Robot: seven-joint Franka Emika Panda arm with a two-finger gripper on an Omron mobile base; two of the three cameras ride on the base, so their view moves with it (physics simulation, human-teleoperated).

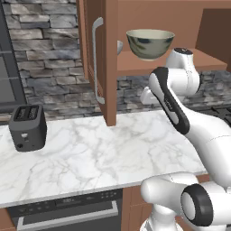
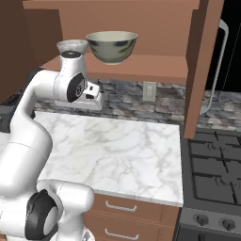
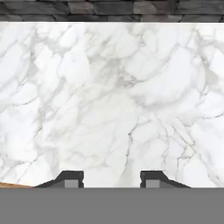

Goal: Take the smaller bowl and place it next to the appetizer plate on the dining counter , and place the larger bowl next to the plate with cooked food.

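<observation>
The larger bowl (image 1: pixel 150 43) (image 2: pixel 112 46), cream inside and dark green outside, stands on the lower shelf of the open wall cabinet. The smaller bowl (image 2: pixel 71 46), pale and whitish, sits on the same shelf to its left. In the left base view a sliver of it (image 1: pixel 119 46) shows past the door edge. My hand (image 1: pixel 146 95) hangs below the shelf, over the marble worktop. In the hand view my gripper (image 3: pixel 111 179) is open, with only bare marble between the fingertips. The dining counter and both plates are out of view.
A dark toaster (image 1: pixel 28 127) stands at the left of the marble worktop (image 1: pixel 90 153). The cabinet's doors (image 1: pixel 97 58) (image 2: pixel 202 66) are swung open on both sides. A black stove (image 2: pixel 212 169) adjoins the worktop on the right. A stone wall runs behind.
</observation>
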